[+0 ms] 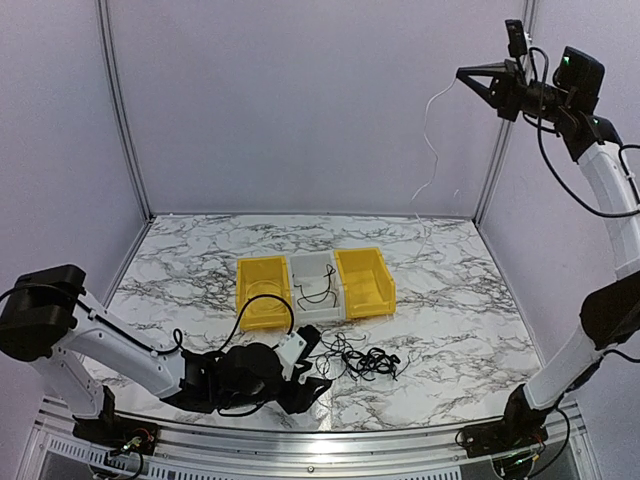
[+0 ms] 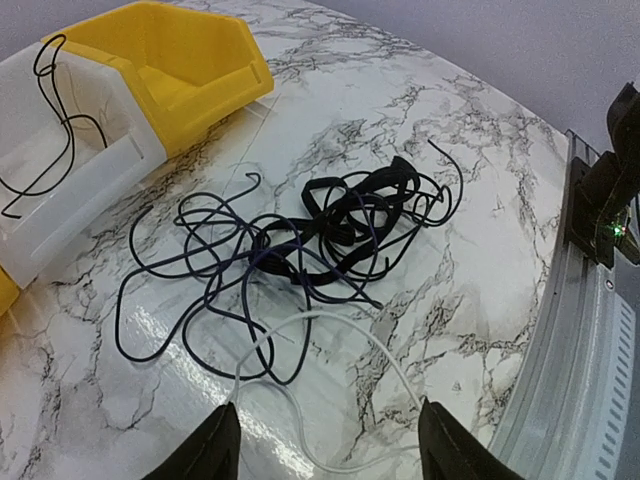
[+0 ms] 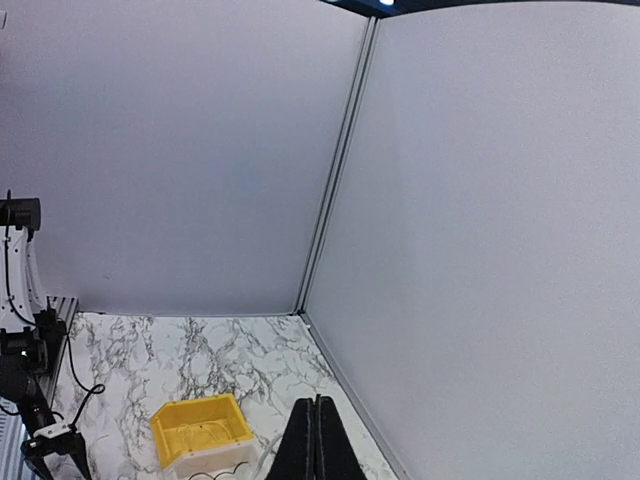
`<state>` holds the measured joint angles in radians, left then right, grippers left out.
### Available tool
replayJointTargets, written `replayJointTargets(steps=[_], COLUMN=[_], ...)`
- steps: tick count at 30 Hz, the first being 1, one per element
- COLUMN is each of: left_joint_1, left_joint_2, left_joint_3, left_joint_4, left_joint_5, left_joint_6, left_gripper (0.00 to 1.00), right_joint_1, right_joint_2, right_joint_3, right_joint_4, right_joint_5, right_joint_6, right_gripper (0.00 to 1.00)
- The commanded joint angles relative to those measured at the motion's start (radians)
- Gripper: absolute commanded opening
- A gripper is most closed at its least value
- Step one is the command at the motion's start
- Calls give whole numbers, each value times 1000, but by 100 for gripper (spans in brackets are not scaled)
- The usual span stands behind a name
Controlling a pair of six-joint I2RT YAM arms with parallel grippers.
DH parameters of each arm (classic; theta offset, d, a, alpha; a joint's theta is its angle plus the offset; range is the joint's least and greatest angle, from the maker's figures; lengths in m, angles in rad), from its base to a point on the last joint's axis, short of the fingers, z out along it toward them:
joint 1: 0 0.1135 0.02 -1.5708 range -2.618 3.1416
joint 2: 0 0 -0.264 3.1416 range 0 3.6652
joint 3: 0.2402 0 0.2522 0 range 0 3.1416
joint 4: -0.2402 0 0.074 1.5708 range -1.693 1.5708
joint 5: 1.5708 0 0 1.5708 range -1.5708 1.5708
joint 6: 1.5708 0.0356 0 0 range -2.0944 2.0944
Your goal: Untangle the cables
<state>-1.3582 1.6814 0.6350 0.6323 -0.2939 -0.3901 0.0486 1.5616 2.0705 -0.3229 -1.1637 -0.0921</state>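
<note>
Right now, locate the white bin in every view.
Top external: white bin mid-table, between two yellow bins.
Left wrist: it sits at the upper left.
Right wrist: it lies at the bottom edge, mostly cut off.
Shared landmark: a yellow bin touches it in each view.

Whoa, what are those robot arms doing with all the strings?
They are untangling cables. The right gripper is up high and shut on the pale cable, which hangs down from it. The left gripper sits low and open just in front of the tangle of black cables on the table. One black cable lies in the white bin.
</note>
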Motion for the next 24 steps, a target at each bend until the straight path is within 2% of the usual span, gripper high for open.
replayJointTargets(steps=[1,6,11,14,16,19,22,24], left_joint_1=[-25,-38,-38,-36,-33,-28,-21,-2], left_joint_2=[-78,-230,-325,-383,-419,-448,-447,-413], left_joint_3=[48,83,216,277,308,323,311,347], left_joint_4=[-253,-455,-758,-811,-804,-690,-500,-443], left_joint_5=[-29,-43,-118,-183,-237,-279,-224,-172], left_joint_6=[28,21,123,187,227,283,348,349], left_gripper=[65,71,72,72,72,72,71,70], right_joint_1=[35,147,217,268,308,366,409,433], right_joint_2=[-63,-91,-113,-120,-124,-129,-125,-121], right_joint_3=[-55,-120,-195,-232,-256,-285,-294,-294], right_joint_4=[-70,-227,-269,-298,-315,-328,-338,-347], right_joint_5=[17,94,88,100,120,148,169,187], right_joint_6=[-80,-265,-314,-345,-365,-380,-387,-396], right_gripper=[0,0,0,0,0,0,0,0])
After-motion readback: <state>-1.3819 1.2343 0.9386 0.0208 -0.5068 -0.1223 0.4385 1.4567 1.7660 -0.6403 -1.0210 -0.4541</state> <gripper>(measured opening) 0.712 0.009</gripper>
